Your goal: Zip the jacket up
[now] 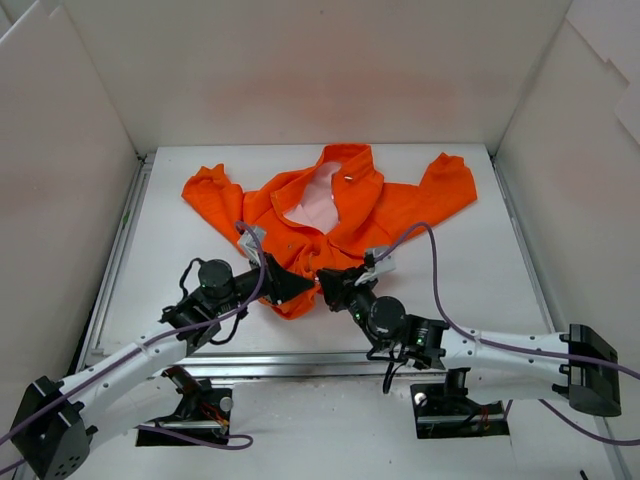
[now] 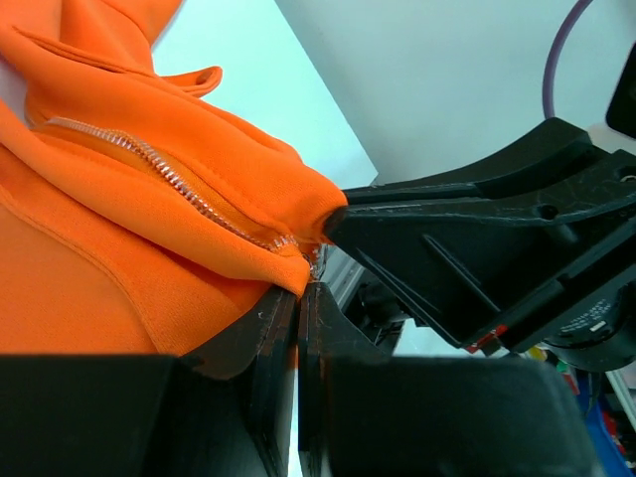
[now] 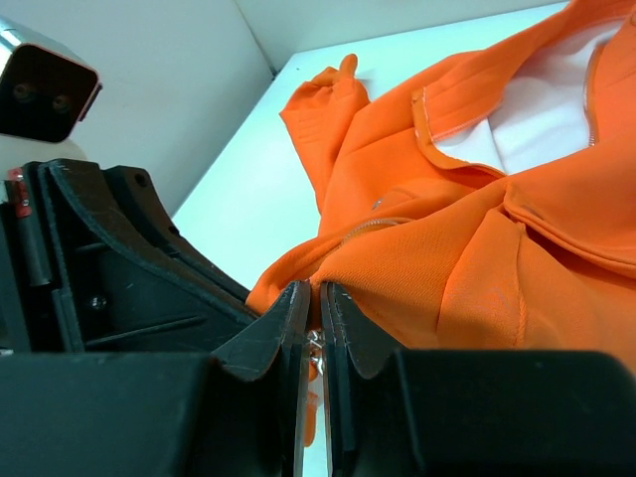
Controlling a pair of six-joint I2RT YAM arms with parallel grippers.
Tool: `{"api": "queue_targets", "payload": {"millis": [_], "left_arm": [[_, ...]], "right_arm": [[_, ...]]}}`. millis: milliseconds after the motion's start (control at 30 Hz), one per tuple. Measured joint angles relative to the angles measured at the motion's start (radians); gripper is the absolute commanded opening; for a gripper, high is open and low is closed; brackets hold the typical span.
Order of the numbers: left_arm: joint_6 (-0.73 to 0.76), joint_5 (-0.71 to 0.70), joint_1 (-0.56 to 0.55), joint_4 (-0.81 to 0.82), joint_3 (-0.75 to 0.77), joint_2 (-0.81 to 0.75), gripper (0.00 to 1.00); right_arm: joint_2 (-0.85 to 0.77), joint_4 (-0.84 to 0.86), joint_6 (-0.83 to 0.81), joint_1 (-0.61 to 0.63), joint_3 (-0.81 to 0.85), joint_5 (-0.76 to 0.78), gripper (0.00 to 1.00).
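Top external view puts the bright orange fabric jacket (image 1: 400, 210) open on the white table (image 1: 520, 280), its near hem (at the foot of its silver zipper (image 2: 164, 174)) pinched by the clenched left gripper (image 2: 298, 293) and right gripper (image 3: 310, 293), where a skewed pull would likely jam fabric in the teeth.

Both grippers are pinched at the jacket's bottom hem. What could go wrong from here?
The left gripper pinches only the very edge of the jacket hem; it may slip when pulled.
The right gripper seems to hold a small silver piece at its tips; that could pop out.
Fabric is bunched around the zipper teeth, so it might snag.
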Motion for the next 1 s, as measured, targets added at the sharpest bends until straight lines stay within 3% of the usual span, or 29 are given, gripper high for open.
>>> {"api": "queue_targets", "payload": {"millis": [400,1000], "left_arm": [[-0.098,-0.001,0.002,0.159,-0.089,-0.046,0.00],[-0.119,-0.053,0.007,0.161,-0.144,-0.159,0.00]], "right_arm": [[0.053,-0.105,0.015,-0.025,0.128,-0.006,0.00],[0.128,-0.102,0.196,-0.080,0.109,-0.089,0.00]]}}
